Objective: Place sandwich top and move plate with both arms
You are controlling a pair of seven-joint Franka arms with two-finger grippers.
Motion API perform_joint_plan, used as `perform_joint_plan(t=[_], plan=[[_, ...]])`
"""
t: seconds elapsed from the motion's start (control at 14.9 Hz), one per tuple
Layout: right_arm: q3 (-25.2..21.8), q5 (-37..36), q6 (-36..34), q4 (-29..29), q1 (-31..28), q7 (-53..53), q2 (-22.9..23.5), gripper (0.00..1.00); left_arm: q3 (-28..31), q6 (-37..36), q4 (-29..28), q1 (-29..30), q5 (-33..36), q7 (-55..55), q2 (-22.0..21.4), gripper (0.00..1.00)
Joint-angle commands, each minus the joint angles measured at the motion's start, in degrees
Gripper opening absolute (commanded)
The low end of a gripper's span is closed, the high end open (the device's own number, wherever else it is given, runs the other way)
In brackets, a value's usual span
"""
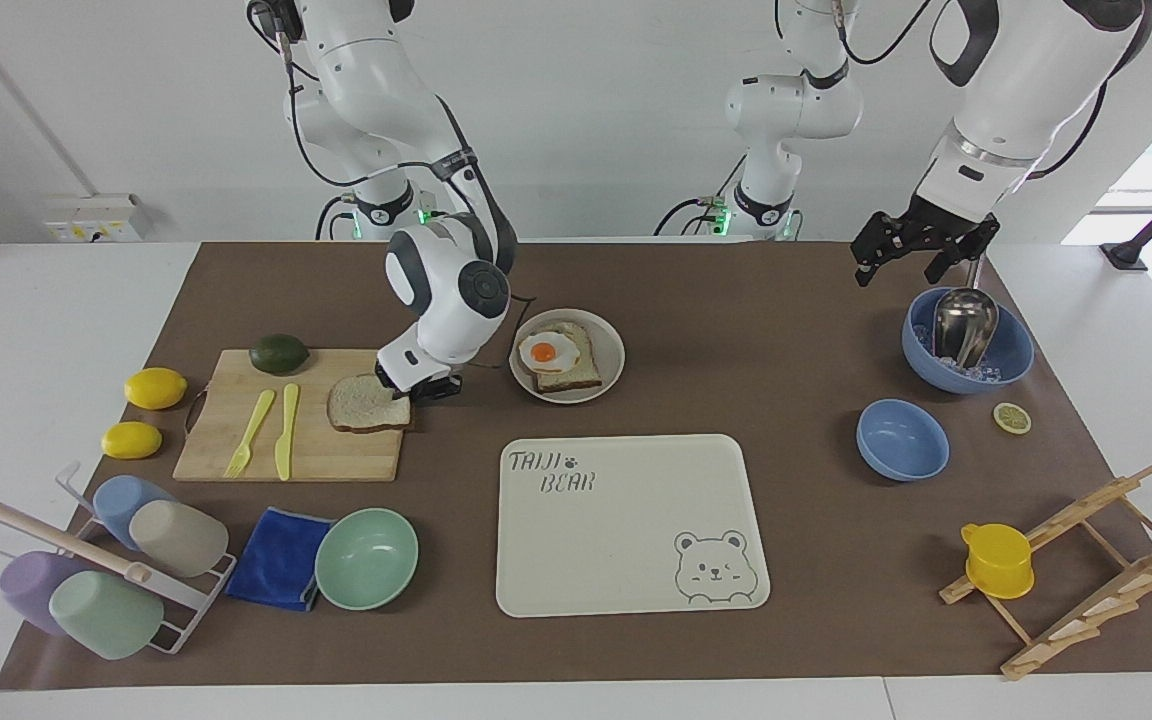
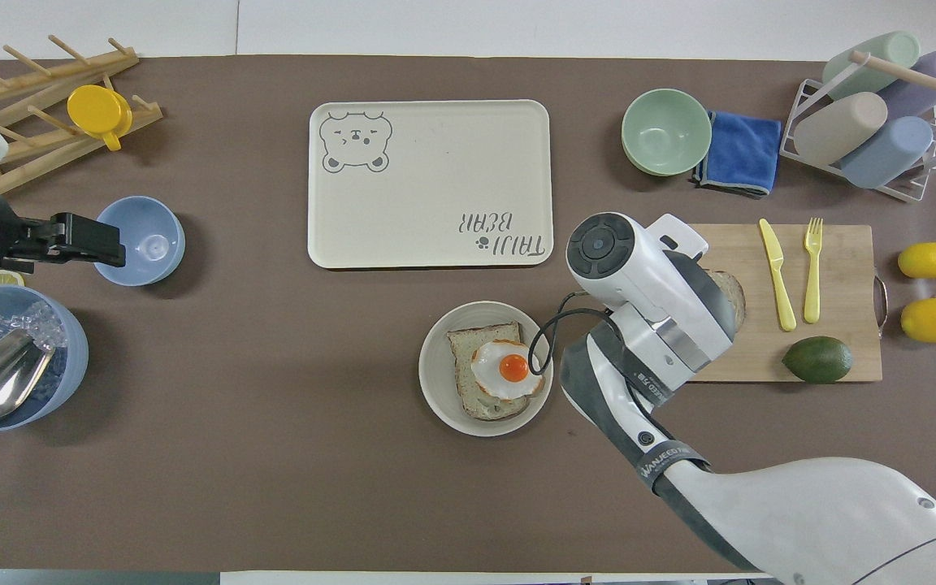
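Observation:
The sandwich top (image 1: pixel 366 404), a plain pale bread slice, lies on the wooden cutting board (image 1: pixel 326 455); in the overhead view only its edge (image 2: pixel 733 291) shows past the right arm's wrist. My right gripper (image 1: pixel 423 389) is down at the slice's edge nearest the plate. The plate (image 1: pixel 609 378), small, round and beige, sits beside the board and holds a bread slice with a fried egg (image 1: pixel 548 352); it also shows in the overhead view (image 2: pixel 438 400). My left gripper (image 1: pixel 898 272) waits open and empty, up over the mat by the ice bowl.
A cream bear tray (image 1: pixel 636 560) lies farther from the robots than the plate. A mint bowl (image 1: pixel 367 557), blue cloth (image 1: pixel 279 556) and cup rack (image 1: pixel 96 570) are by the board. A fork, knife and avocado (image 1: pixel 279 353) are on the board. A blue ice bowl with scoop (image 1: pixel 968 340) sits near the left gripper.

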Motion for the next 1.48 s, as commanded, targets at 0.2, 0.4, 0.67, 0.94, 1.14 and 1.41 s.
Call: perform_joint_plan(t=[0.2,0.4,0.67,0.94,1.14,1.41], plan=[[0.7,-1.6,-13.3,7.5,3.9,-0.6,0.1,0.0,0.0,0.6,-1.4,0.4,-0.1,0.6,-1.2,1.0],[0.8,-1.3,-21.4,12.6,7.6,-0.5,-0.4,0.0,0.0,0.6,-1.4,0.4,-0.1,0.6,-1.2,1.0],[1.4,-0.6,-25.9,12.9,9.6,-0.6,-6.0,0.0,0.0,0.6,-1.4,0.4,-0.1,0.7,-1.2,1.0],[5.7,-0.7,-30.4,14.3,11.1,3.4,-8.2,0.0,0.0,0.6,-1.4,0.4,-0.1,0.6,-1.2,1.0],[6.1,5.6,-24.4,16.5,11.2,3.9,-7.1,0.0,0.0,0.6,-1.4,0.4,-0.1,0.6,-1.2,1.0],[6.5,12.3,-16.4,16.4,11.3,5.7,-6.1,0.0,0.0,0.5,-1.4,0.4,-0.1,0.7,-1.2,1.0]])
